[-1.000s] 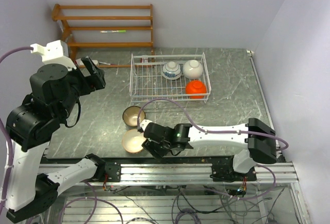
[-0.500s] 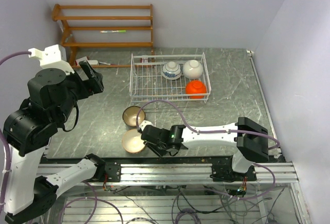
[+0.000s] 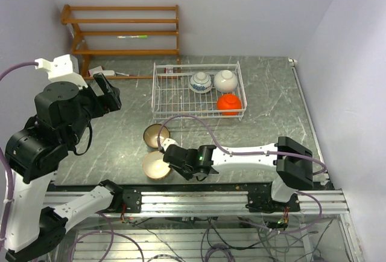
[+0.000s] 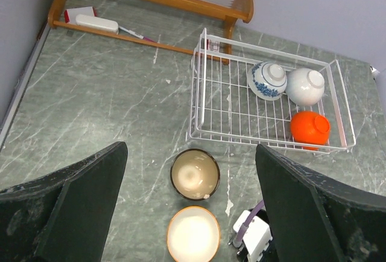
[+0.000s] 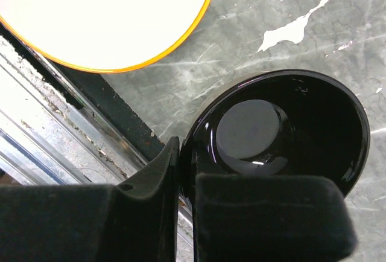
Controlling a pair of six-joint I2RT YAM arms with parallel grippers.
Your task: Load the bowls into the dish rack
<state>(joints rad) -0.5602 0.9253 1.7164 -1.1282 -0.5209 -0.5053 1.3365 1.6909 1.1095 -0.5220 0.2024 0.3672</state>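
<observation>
The right hand (image 5: 188, 177) is closed on the near rim of the black bowl (image 5: 283, 129), one finger inside the wall and the other outside, as the right wrist view shows. From above, the hand covers this bowl. The bowl stands mouth up on the worktop (image 3: 271, 111), close to its near edge and just right of the cream bowl (image 3: 155, 165). The brown bowl (image 3: 155, 135) stands just beyond that pair, also mouth up. The move ahead turns on where the dish rack (image 3: 158, 93) lies: it is far of the gripped bowl and a little to its right, with its long side running left to right. Its right half holds the blue-and-white bowl (image 3: 201, 83), the white bowl (image 3: 225, 80) and the orange-red bowl (image 3: 229, 104), all three bottom up. The left half of the grid is bare wire and looks like the natural landing spot. The carry would probably go up and away over the near wall of the rack, passing beside the brown bowl, and the black bowl may need turning over to match the others. The right arm is plainly the nearer one. The left hand (image 3: 107, 90) hangs high over the left side of the worktop, fingers wide apart with nothing between them, well away from every bowl.
</observation>
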